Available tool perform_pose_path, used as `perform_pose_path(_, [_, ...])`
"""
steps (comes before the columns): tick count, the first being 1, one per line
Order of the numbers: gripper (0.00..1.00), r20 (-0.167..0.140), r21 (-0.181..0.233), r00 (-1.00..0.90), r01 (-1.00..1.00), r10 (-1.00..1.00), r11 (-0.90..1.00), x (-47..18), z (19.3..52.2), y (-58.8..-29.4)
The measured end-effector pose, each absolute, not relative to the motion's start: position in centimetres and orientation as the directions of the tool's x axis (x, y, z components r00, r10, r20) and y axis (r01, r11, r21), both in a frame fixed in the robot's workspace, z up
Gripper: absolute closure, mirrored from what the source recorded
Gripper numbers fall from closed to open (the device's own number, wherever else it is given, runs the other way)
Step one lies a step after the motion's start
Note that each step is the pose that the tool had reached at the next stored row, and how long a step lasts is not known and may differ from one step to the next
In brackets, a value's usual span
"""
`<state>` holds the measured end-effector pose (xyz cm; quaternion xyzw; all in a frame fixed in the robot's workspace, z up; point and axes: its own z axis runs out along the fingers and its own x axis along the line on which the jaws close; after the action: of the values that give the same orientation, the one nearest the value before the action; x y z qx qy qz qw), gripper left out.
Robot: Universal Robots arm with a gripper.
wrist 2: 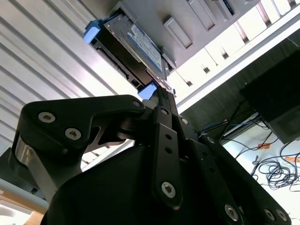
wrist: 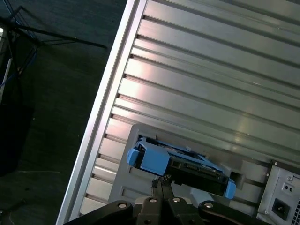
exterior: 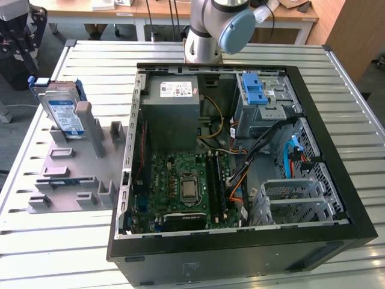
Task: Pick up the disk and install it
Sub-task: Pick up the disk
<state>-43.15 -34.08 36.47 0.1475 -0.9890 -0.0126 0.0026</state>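
Black linkage of the gripper [wrist 2: 161, 93] crowds the foreground in the second wrist view, and its jaws are clenched together with nothing between them. In the first wrist view the same closed tips [wrist: 161, 179] sit just short of the disk.

Beneath everything lies the slatted metal counter [exterior: 60, 253], whose ribs also run across both wrist views [wrist: 211, 70] [wrist 2: 47, 61]. The first wrist view adds the counter's edge and the dark floor [wrist: 47, 93] beyond it.

The exterior view lays out the open computer case [exterior: 240, 253]. Inside are the grey power supply [exterior: 174, 114] at the back, the green motherboard [exterior: 180, 186] in front of it, and a blue latch piece [exterior: 255, 93] on the drive cage toward the exterior view's right. The robot arm [exterior: 222, 24] rises behind the case.

Toward the exterior view's left of the case, a grey fixture [exterior: 66, 174] lies flat on the counter, and the second wrist view shows its raised blocks [wrist 2: 197, 23].

The disk [exterior: 63, 114] stands on edge in a slot at the far end of that fixture, well apart from the case, and its white-and-blue label faces the exterior view. The second wrist view catches the label at a slant [wrist 2: 140, 47]. The first wrist view looks at the disk's thin edge [wrist: 187, 164], where the blue carrier frame [wrist: 150, 158] wraps the corners.
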Motion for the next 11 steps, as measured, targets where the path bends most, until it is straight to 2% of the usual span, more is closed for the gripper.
perform_pose_path(11, [0.89,0.000,0.025,-0.939,-0.343,-0.344,0.939,-43.15,36.47,-34.08])
